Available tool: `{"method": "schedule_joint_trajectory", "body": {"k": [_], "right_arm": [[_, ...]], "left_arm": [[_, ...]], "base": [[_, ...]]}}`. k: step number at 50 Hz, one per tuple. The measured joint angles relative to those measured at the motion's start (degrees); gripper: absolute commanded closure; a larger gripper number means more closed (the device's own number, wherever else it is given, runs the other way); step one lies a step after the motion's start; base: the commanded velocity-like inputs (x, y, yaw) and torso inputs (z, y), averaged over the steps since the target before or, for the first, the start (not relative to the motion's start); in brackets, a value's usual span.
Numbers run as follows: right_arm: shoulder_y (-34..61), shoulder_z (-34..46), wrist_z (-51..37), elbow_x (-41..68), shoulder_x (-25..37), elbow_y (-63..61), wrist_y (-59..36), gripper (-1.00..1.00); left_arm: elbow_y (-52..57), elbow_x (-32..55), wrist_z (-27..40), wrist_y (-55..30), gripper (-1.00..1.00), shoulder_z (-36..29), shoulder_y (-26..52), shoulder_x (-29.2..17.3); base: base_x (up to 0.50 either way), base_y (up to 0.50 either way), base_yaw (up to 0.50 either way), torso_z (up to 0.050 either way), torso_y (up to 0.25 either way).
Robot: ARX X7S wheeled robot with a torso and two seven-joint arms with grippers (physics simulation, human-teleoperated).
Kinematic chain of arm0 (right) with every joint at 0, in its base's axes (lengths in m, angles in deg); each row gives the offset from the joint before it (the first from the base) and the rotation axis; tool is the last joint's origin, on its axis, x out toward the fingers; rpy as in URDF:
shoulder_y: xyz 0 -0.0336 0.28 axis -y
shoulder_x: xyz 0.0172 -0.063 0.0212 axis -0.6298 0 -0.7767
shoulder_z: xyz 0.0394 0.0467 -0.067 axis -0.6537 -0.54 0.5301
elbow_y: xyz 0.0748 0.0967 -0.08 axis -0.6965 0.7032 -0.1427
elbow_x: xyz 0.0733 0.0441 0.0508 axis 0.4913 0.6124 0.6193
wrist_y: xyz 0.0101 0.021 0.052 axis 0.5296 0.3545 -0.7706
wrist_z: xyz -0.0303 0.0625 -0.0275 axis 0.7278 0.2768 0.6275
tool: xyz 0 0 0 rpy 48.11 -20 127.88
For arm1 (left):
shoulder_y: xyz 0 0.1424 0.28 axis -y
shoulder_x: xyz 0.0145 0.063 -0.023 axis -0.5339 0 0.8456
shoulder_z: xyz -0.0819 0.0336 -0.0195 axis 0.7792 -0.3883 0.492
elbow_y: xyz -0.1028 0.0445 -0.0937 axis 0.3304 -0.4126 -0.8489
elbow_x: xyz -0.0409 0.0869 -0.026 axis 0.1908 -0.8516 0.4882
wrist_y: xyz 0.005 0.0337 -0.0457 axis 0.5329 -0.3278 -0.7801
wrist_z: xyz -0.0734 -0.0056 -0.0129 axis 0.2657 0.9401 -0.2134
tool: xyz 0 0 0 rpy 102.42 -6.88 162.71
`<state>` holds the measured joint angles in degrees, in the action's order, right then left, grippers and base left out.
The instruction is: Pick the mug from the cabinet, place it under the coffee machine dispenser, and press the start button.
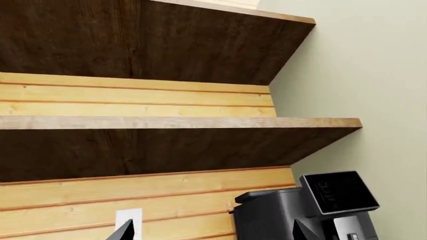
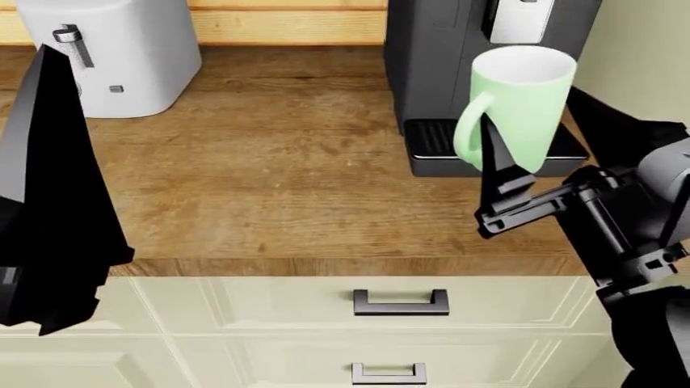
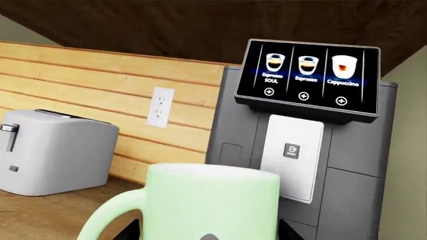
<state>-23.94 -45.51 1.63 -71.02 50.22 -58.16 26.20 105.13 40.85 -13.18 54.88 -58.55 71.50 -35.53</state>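
My right gripper (image 2: 536,121) is shut on the pale mint-green mug (image 2: 518,101), one finger by its handle and one on the far side. It holds the mug upright above the counter, just in front of the ribbed drip tray (image 2: 431,139). The dark-grey coffee machine (image 2: 442,56) stands behind, its silver dispenser (image 2: 519,20) above the mug's rim. In the right wrist view the mug (image 3: 213,205) fills the foreground before the dispenser (image 3: 293,170), which bears a cup-icon button (image 3: 291,150). My left gripper (image 1: 212,234) is open and empty, raised towards the wall shelves.
A white toaster (image 2: 108,52) stands at the back left of the wooden counter (image 2: 280,178). My left arm (image 2: 48,202) hangs over the counter's left front. Cream drawers (image 2: 399,303) lie below the edge. A wall outlet (image 3: 160,106) sits between toaster and machine.
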Motion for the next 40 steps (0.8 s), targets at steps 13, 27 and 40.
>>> {"method": "schedule_joint_trajectory", "body": {"k": [13, 27, 40], "right_arm": [[1.34, 1.45, -1.21, -1.17, -0.69, 3.81, 1.64, 1.00], [3.05, 3.38, -2.67, -2.82, -1.60, 8.57, 3.93, 1.00], [4.00, 4.71, -3.95, -4.50, -2.59, 13.55, 7.52, 1.00]], "left_arm": [[-0.19, -0.60, 0.58, 1.44, -1.00, -0.85, -0.53, -1.17], [-0.55, -1.21, 0.97, 2.55, -1.00, -1.99, -0.62, -1.95], [-0.88, -1.97, 1.09, 3.66, -1.00, -2.37, -1.78, -2.30]], "base": [[0.00, 0.00, 0.00, 0.000, 0.000], [0.00, 0.00, 0.00, 0.000, 0.000], [0.00, 0.00, 0.00, 0.000, 0.000]]}}
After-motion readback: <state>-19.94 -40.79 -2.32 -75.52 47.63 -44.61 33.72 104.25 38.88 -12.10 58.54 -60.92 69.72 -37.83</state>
